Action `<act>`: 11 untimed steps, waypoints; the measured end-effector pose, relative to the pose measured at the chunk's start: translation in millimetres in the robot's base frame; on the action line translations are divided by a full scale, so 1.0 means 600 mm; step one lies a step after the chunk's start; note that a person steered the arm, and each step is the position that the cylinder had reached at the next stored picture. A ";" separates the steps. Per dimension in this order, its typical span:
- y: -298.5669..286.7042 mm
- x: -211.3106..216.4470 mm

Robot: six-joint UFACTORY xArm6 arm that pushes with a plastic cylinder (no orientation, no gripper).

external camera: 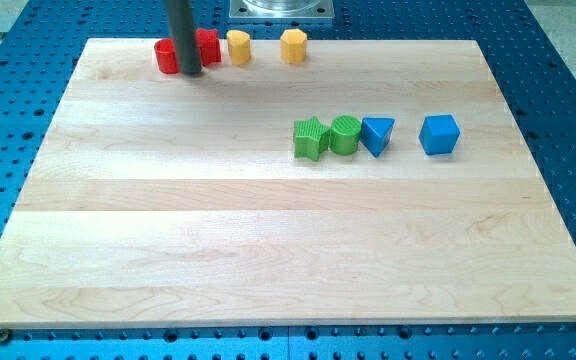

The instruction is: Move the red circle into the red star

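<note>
On the wooden board [268, 230], my tip [190, 73] partly hides the red circle [166, 57] and red star [208, 46].

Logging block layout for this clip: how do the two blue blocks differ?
The blue triangle touches the green round block at the end of the green row; the blue cube stands alone, further to the view's right. The triangle tapers to a point toward the view's bottom; the cube looks squarer and bigger. Both share colour and row.

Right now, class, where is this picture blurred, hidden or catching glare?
Camera view: even light, soft glare on the wooden board; the dark rod, my tip, hides the gap between the red circle block and the red star block; blocks sharp, shadows faint.
</note>
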State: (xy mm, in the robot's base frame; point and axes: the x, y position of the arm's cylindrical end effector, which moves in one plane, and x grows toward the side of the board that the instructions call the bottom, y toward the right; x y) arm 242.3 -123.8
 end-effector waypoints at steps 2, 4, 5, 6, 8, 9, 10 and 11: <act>-0.104 0.087; -0.103 0.021; -0.064 -0.007; -0.046 -0.021; 0.108 0.061; 0.281 0.058; 0.321 -0.030; 0.316 -0.082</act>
